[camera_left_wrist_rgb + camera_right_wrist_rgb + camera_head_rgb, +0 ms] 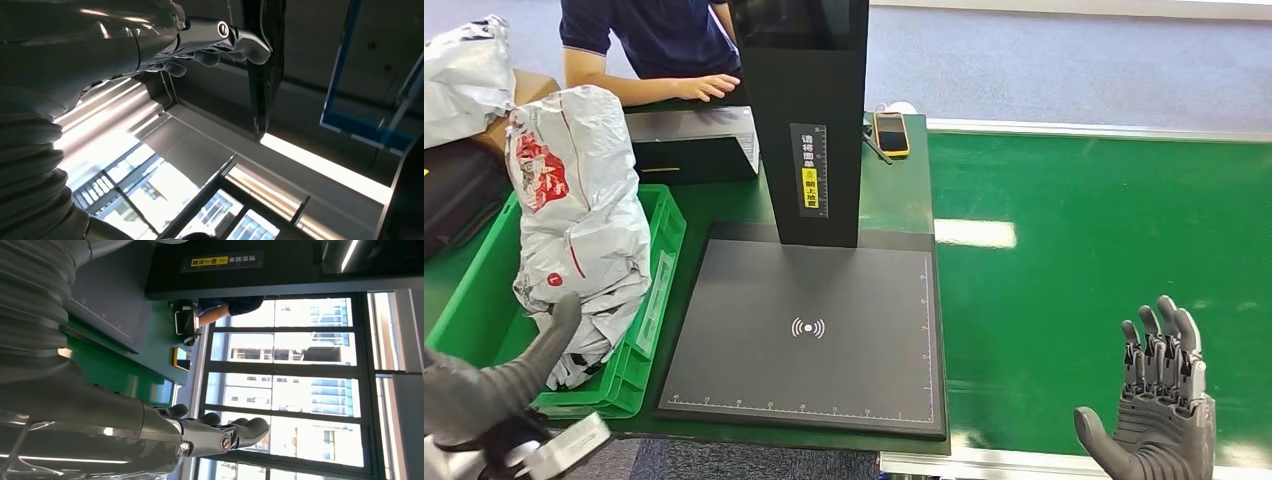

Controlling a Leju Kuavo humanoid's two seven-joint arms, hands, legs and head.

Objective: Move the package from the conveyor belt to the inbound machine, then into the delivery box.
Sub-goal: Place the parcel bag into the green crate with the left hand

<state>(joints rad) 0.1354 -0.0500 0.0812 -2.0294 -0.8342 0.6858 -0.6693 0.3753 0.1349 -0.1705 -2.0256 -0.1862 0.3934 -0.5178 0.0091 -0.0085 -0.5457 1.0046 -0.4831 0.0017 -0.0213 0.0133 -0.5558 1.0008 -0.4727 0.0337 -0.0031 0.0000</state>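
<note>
Package in bin — both robot hands empty.

Crumpled grey plastic mailer package with red print (pixel 574 215) stands tilted in the green plastic delivery box (pixel 659 270), just left of the black flat scanner plate of the inbound machine (pixel 814 335). Left robot hand (pixel 499 385) hovers at the box's near corner, holding nothing, fingers apart; right robot hand (pixel 1159 400) — fingers spread — over the green conveyor belt (pixel 1104 230).

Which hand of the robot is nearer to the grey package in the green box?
The left. The left hand is at the front of the green box, just below the grey package. The right hand is far across, over the green belt.
</note>
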